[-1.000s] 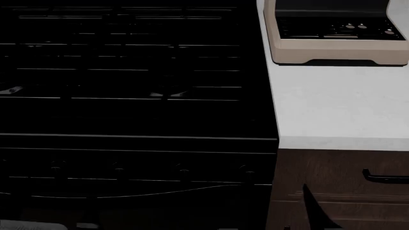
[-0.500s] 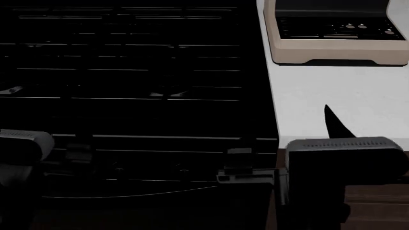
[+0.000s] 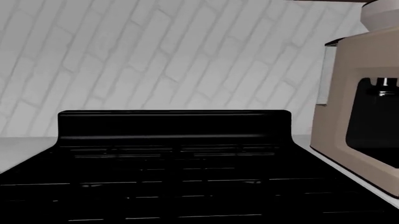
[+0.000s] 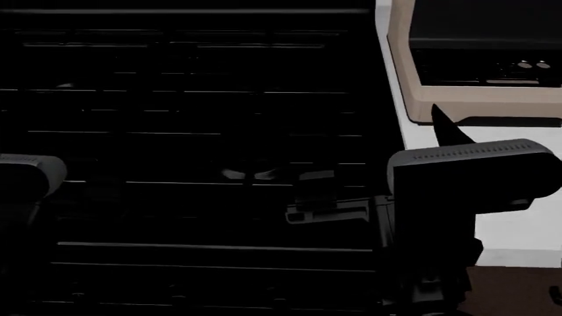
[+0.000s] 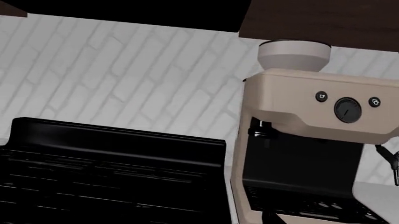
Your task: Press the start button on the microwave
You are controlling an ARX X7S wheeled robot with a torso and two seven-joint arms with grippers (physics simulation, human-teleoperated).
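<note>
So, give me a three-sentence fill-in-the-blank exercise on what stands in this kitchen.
1. The beige coffee machine stands on the ____ countertop.
2. The stove beside it is ____ in colour.
3. The wall behind the stove is covered in white ____.

Missing words: white; black; bricks

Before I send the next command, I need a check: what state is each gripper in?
Left gripper: only partly in view, so it cannot be told.
Right gripper: only a dark tip shows; jaws cannot be told.

Only the microwave's dark underside shows; no start button visible in any view
</note>
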